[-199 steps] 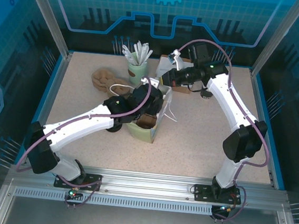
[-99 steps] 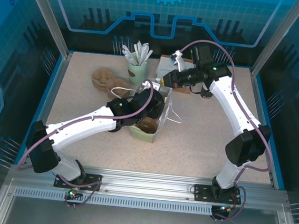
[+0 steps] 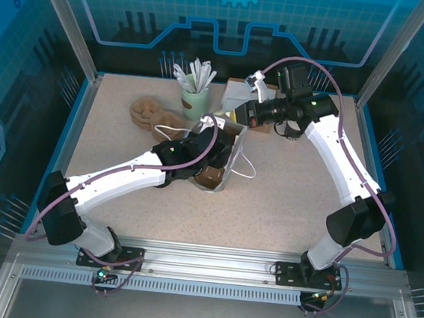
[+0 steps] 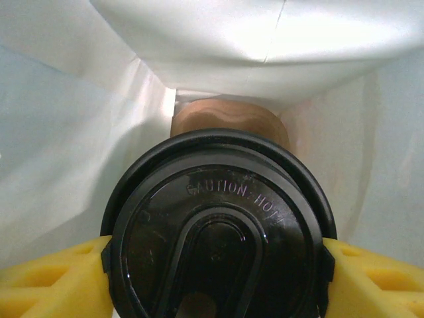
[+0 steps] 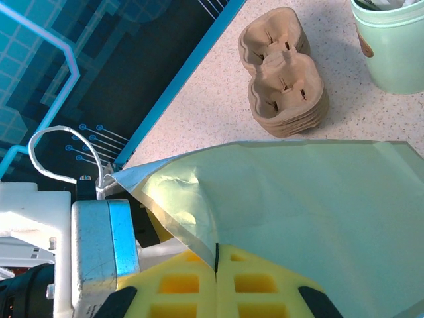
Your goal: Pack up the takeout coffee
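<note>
The takeout coffee [image 4: 218,232] shows its round black lid in the left wrist view, and its sides are hidden. My left gripper [image 4: 218,268] is shut on it, a yellow foam finger [image 4: 53,278] pressing each side of the lid. The cup is inside the pale green paper bag [image 3: 233,152], with white bag walls [image 4: 73,132] around it and a brown cardboard piece [image 4: 228,122] below. In the top view my left gripper [image 3: 209,156] reaches into the bag's mouth. My right gripper [image 5: 216,255] is shut on the bag's top edge [image 5: 179,218], holding it at the far side [image 3: 240,118].
A stack of brown moulded cup carriers [image 3: 152,116] lies at the back left, also in the right wrist view [image 5: 281,73]. The mint-green cup of white stirrers [image 3: 194,97] stands behind the bag. A box [image 3: 237,94] sits at the back. The bag's white handle loop [image 3: 245,166] lies to its right.
My right gripper has raised the bag's edge a little. My left gripper has gone further into the bag with the coffee.
</note>
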